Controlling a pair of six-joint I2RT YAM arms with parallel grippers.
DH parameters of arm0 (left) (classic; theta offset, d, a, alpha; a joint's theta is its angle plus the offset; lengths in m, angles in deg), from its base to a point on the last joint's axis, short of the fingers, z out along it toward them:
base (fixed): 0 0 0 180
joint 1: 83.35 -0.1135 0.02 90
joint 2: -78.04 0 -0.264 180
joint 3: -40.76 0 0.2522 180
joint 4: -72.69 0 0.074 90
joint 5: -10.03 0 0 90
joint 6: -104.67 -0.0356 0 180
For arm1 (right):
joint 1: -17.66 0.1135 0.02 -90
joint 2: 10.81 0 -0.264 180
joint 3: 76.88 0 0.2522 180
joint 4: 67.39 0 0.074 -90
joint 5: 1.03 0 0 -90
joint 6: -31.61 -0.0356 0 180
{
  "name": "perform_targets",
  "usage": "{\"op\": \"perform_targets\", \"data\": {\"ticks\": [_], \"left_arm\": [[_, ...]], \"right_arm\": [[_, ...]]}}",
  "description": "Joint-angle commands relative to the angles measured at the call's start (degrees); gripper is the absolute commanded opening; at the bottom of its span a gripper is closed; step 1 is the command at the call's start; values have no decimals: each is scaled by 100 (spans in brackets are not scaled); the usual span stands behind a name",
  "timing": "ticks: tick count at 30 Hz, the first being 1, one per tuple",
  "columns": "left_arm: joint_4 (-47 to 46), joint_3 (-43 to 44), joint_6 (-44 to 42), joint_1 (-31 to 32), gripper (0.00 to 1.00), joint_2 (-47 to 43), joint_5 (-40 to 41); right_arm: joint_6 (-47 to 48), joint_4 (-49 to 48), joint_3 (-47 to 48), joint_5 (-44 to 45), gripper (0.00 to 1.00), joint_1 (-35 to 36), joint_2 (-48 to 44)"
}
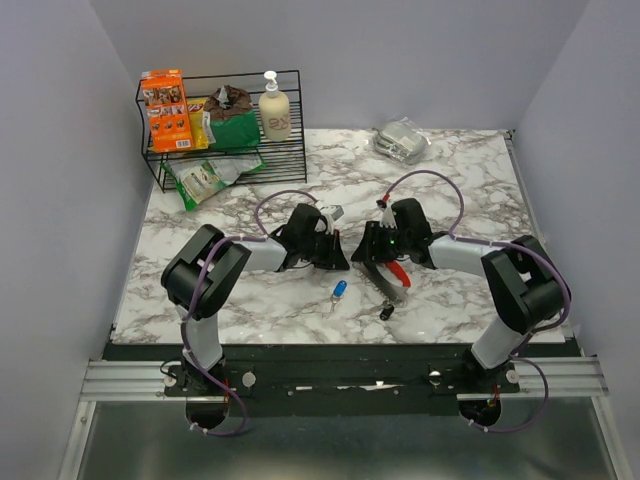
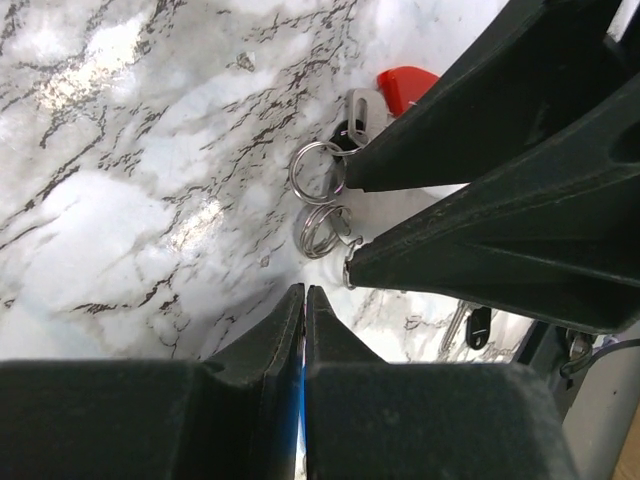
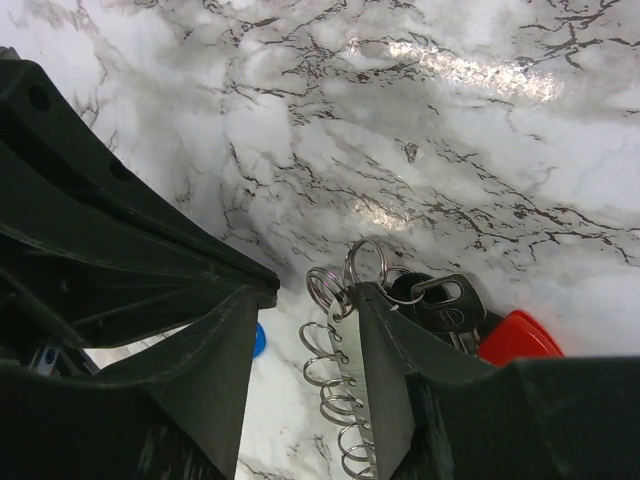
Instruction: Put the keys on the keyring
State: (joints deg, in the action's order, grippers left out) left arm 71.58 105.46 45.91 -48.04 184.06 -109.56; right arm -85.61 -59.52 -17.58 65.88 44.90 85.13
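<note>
The blue key (image 1: pixel 340 290) lies loose on the table (image 1: pixel 260 300), between the 2 grippers and nearer the bases, its long axis slanting near-left to far-right. The left gripper (image 2: pixel 304 296), pressed shut with nothing evident in it, looks the nearer. The right gripper (image 3: pixel 312 300) stands parted astride the keyring (image 3: pixel 335 385), red clip (image 3: pixel 515 338) just beside, so the key must go right and away to reach the rings.

rack (image 1: pixel 282 160) far-left | keyring (image 1: pixel 398 272) mid-table | loose key (image 1: pixel 339 291) left of keyring, apart
</note>
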Motion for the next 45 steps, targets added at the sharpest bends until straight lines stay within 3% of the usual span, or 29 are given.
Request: {"op": "perform_targets", "data": {"ticks": [1, 15, 45], "left_arm": [[-7, 92, -66, 29, 11, 174, 172], [-50, 127, -40, 37, 11, 288, 163], [2, 13, -22, 81, 11, 77, 163]], "right_arm": [[-46, -140, -36, -125, 50, -17, 162], [-46, -193, -142, -319, 45, -26, 180], [393, 527, -28, 24, 46, -9, 170]]}}
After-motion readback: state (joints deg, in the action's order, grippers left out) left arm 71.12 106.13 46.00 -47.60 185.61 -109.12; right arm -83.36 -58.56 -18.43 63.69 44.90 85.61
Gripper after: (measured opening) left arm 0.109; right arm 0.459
